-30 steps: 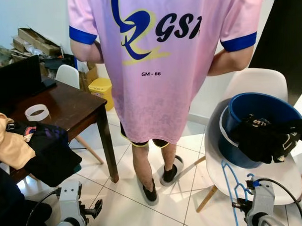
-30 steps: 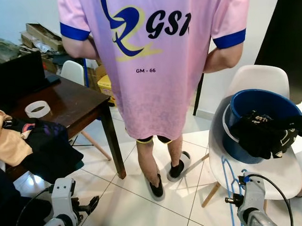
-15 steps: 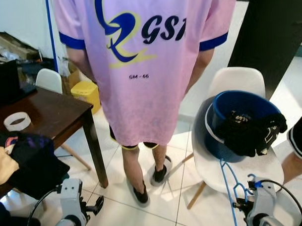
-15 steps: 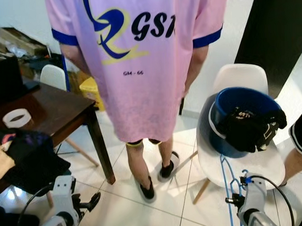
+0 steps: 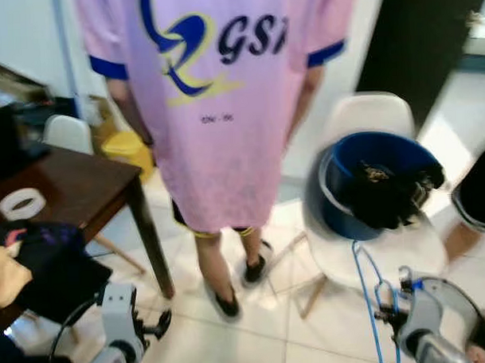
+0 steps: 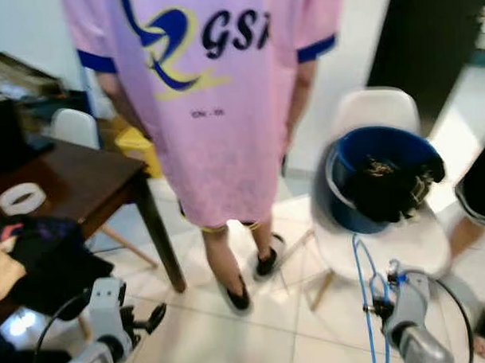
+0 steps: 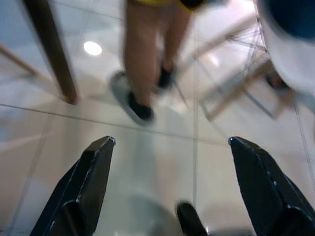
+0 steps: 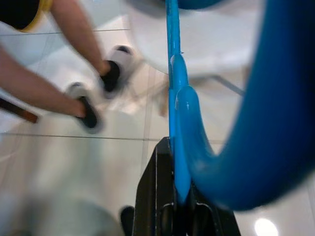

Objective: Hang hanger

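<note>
A blue plastic hanger [image 5: 372, 300] stands upright at the lower right, and my right gripper [image 5: 388, 313] is shut on it. The right wrist view shows the hanger [image 8: 178, 118] clamped between the black fingers [image 8: 157, 191], its hook curving close past the lens. Low at the left, my left gripper [image 5: 156, 326] hangs over the floor tiles. Its two black fingers [image 7: 91, 177] stand wide open in the left wrist view with nothing between them. The eye views are blurred.
A person in a long pink shirt [image 5: 216, 103] stands close ahead, back turned. A white chair [image 5: 372, 241] on the right holds a blue bucket [image 5: 362, 177] with dark clothes. A dark wooden table [image 5: 75, 187] with clothes and a tape roll [image 5: 20, 205] stands left. Another person's leg [image 5: 475, 213] is at far right.
The whole picture has shifted and blurred, so the camera has moved rightward. The person's leg at the far right shows more. Both grippers have moved a little.
</note>
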### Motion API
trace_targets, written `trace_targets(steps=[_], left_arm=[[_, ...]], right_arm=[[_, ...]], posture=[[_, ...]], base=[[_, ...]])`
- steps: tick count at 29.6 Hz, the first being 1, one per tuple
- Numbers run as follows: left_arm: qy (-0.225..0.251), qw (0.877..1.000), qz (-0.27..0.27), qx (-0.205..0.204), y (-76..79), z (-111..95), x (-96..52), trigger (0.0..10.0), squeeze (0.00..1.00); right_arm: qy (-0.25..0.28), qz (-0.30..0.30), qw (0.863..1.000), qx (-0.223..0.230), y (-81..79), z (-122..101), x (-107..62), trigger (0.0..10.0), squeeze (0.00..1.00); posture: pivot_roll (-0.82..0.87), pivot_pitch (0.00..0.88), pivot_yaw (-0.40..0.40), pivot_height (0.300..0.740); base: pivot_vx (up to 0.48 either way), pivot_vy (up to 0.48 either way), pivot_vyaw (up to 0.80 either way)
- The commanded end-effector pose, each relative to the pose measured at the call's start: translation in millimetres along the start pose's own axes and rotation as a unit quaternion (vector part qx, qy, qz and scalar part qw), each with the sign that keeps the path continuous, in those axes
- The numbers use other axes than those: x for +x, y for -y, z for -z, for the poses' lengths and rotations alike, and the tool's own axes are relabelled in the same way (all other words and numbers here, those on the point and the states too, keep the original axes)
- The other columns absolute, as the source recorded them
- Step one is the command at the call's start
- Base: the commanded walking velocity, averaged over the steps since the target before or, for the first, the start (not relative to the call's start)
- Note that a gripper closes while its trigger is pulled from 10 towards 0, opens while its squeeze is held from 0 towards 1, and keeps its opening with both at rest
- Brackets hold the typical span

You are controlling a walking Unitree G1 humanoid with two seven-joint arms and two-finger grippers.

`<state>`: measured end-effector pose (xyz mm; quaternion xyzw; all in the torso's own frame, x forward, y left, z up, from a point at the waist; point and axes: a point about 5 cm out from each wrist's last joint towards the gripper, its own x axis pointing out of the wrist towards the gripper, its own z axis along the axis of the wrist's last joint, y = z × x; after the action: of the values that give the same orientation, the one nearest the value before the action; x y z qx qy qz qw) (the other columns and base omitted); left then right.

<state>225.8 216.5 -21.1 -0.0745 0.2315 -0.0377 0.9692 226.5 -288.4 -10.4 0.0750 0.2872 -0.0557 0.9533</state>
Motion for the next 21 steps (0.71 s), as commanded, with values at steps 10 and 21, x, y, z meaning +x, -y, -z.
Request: trace_targets(steps=[10, 21], left_arm=[[-0.001, 1.000, 0.005, 0.008, 0.7, -2.4, 0.2, 10.0, 0.00], [0.001, 1.000, 0.004, 0.010, 1.1, -3.2, -0.2, 10.0, 0.00]], right_arm=[[-0.009, 0.003, 1.000, 0.003, 2.3, 5.5, -1.3, 10.0, 0.00], [-0.008, 0.003, 1.000, 0.004, 2.3, 5.9, -1.5, 10.0, 0.00]], posture=[[0.00, 0.000, -0.023, 0.740], [0.01, 0.000, -0.025, 0.740]], base=[[0.000, 0.000, -0.80], [0.000, 0.000, -0.80]])
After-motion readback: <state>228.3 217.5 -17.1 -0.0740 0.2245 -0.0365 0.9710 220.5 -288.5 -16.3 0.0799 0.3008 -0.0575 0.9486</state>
